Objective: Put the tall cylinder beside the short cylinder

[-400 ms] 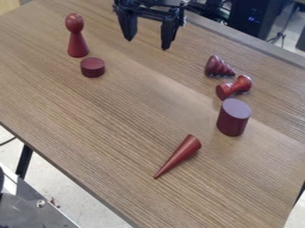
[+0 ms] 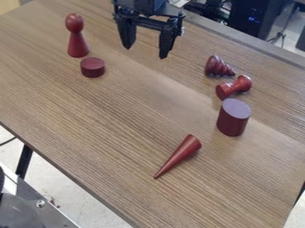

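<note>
Nearest the camera on the wood-grained counter [image 2: 119, 133] lies one smooth red cone [image 2: 182, 153]. Beyond, rightward, one tall dark-red cylinder [image 2: 233, 119] stands near one red spool-shaped piece [image 2: 234, 87] and one ridged red cone [image 2: 217, 67]. Leftward, one short dark-red cylinder [image 2: 92, 67] sits near one round-headed red peg [image 2: 77, 38]. Farther, one black gripper [image 2: 145, 53] hangs, fingers wide apart.

I see a red pawn [image 2: 77, 44] at eleven o'clock, ribbed cone [image 2: 215, 66] and knobbed piece [image 2: 242, 83] near two, smooth cone [image 2: 185, 150] at five.
</note>
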Controlling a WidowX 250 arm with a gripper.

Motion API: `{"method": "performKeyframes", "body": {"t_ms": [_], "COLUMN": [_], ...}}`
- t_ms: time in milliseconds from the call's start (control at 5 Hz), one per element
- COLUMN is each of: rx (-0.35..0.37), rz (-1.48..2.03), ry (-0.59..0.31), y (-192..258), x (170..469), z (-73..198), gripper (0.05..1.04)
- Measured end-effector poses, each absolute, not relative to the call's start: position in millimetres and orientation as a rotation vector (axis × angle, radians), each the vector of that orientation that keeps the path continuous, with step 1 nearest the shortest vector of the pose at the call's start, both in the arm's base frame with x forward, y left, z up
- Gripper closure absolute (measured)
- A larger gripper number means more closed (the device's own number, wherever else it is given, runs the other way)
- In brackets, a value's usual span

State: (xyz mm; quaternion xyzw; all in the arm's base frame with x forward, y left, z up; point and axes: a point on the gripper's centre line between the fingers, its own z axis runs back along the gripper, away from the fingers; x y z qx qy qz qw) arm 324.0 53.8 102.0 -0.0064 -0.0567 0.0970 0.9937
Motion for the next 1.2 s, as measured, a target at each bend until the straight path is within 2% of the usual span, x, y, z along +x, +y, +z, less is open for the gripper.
{"method": "performKeyframes", "body": {"t_ms": [200, 400, 1200], "rx": [-0.014, -0.053, -0.15], "rz": [0.145, 0.074, -0.069], "ry": [-0.115, -0.143, -0.113], "y": [40.1, 16.8, -39.4], "x": [326.4, 332.7, 334.6], "z": [102.3, 103.1, 88.2], "gripper": [0.084, 0.084, 0.084]}}
